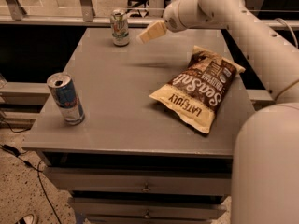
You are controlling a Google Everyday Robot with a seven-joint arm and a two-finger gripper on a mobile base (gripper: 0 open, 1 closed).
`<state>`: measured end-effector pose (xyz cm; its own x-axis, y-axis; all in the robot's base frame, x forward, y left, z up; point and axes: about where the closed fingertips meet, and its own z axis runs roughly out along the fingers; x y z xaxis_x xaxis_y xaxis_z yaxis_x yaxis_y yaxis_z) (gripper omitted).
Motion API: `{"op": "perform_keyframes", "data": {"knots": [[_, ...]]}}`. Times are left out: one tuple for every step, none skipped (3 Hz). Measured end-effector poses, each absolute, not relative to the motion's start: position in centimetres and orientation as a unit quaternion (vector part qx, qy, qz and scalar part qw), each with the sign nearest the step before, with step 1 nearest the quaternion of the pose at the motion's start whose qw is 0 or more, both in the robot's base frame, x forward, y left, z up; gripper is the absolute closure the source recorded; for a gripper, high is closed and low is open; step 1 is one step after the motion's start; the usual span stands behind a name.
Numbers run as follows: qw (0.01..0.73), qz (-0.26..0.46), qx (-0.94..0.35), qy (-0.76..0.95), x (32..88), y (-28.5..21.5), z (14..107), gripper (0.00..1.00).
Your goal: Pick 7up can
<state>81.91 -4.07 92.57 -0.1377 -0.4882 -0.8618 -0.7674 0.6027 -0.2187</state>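
Observation:
The 7up can [120, 27] stands upright near the far left edge of the grey table [126, 101]; it is silvery-white with green lettering and a silver top. My gripper [150, 32] hangs above the table just right of the can, a short gap away, pointing toward it. It holds nothing that I can see. The white arm reaches in from the right.
A blue-and-silver can [66, 98] stands open-topped near the front left edge. A brown and cream chip bag [200, 87] lies on the right half of the table. Drawers [145, 188] are below the tabletop. A railing runs behind the table.

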Motion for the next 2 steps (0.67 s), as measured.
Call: {"op": "perform_keyframes", "data": {"knots": [[0.513,0.173,-0.427,0.724,84.6,0.9,92.3,0.00],[0.516,0.192,-0.431,0.715,85.7,3.9,91.7,0.00]]}}
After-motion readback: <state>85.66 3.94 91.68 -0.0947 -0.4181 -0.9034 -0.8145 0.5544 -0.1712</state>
